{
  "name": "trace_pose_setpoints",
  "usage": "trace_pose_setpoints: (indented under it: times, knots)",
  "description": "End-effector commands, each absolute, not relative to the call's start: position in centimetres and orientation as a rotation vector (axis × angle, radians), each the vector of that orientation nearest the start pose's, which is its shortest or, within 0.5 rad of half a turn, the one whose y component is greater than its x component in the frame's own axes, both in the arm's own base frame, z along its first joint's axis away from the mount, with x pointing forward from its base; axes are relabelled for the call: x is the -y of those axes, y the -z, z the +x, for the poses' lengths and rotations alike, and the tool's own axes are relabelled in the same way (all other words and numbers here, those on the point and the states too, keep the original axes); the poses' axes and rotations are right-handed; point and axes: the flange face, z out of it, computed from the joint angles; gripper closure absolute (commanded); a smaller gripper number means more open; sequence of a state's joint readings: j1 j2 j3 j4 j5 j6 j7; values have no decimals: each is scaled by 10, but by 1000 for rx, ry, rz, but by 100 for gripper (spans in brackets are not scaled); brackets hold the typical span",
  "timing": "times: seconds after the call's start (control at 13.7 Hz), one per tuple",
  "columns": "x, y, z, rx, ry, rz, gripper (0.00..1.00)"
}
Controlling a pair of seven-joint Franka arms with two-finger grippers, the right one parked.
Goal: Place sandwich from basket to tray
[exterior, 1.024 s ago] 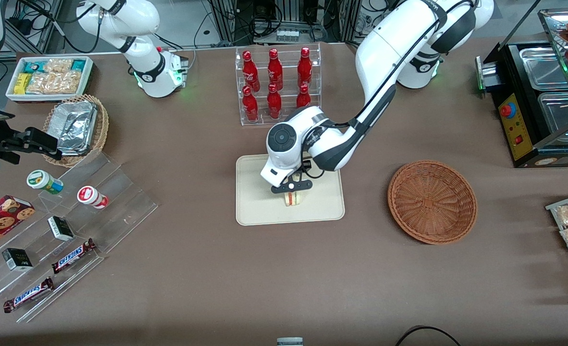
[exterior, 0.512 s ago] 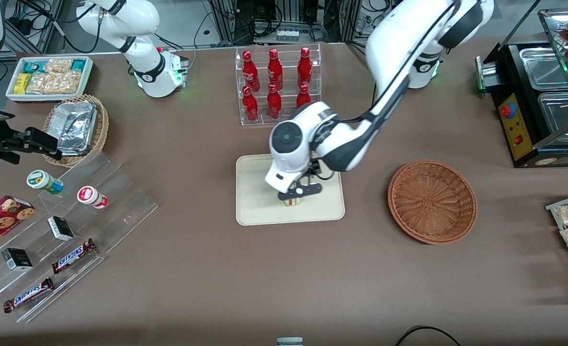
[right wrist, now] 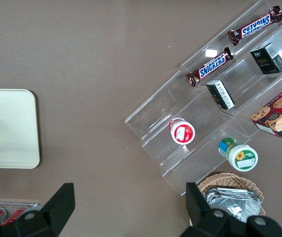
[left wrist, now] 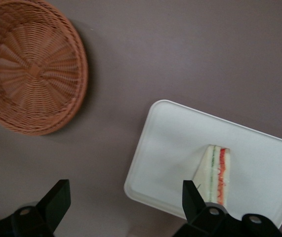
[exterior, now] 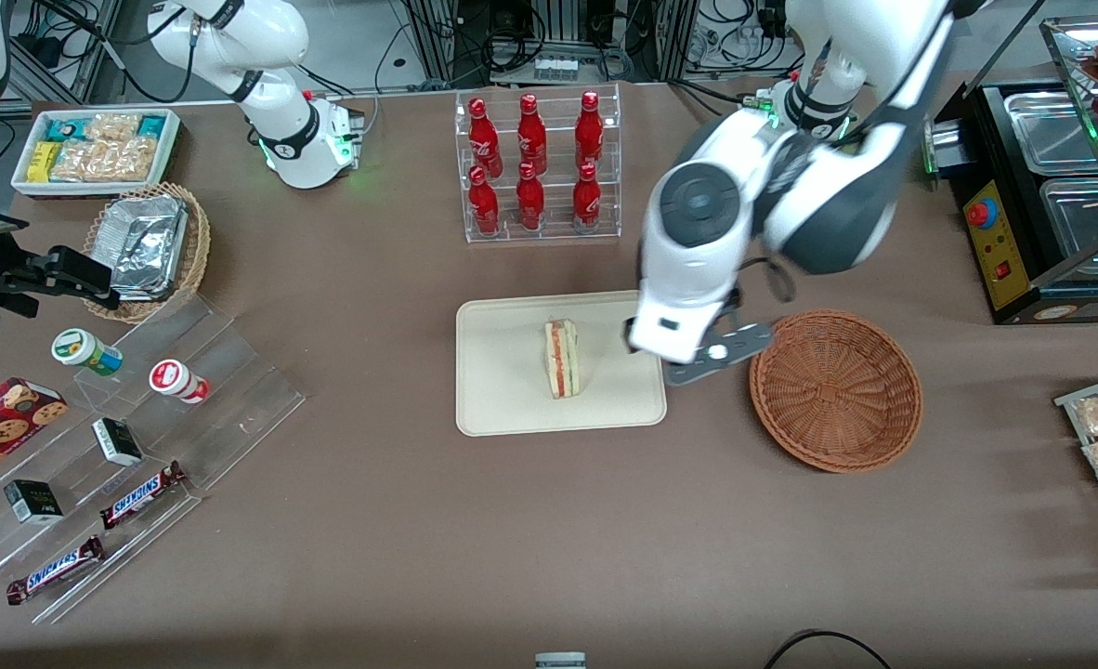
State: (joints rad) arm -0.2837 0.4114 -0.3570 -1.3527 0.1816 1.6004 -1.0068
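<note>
The small triangular wedge of white bread with red and green filling — the sandwich (exterior: 562, 359) (left wrist: 215, 174) — lies on the flat cream-beige rectangular tray (exterior: 503, 400) (left wrist: 170, 143), near its middle, with nothing touching it. The working arm bends down from above, its white wrist angled over the tray's edge toward the round reddish-brown wicker basket (exterior: 835, 390) (left wrist: 29, 66). Its hand (exterior: 712, 358) (left wrist: 126, 210) hangs above the brown desk (exterior: 549, 539) between tray and basket — fingers (left wrist: 57, 200) spread wide, holding nothing. The basket sits just beside the tray, toward the working arm's end of the desk.
</note>
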Motion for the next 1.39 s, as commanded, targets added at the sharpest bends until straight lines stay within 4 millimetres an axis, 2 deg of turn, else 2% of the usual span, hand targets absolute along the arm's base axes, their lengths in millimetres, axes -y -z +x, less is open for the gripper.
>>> trace_pose_setpoints:
  times: [0.0,0.44,0.51,0.66,0.8,0.88,1.1,1.17,1.32]
  knots:
    - [300,-520,560,489,-163,-2957,0]
    - [204,-578,555,253,-271,-2979,0]
    - [183,-588,557,228,-286,-3010,0]
    - [128,-606,554,122,-334,-3097,0]
    - [86,-618,550,-4,-350,-3109,0]
    - [66,-624,547,-15,-347,-3108,0]
    - [36,-629,528,-113,-354,-3107,0]
    - [30,-631,519,-110,-344,-3091,0]
    - [29,-628,514,-110,-357,-3064,0]
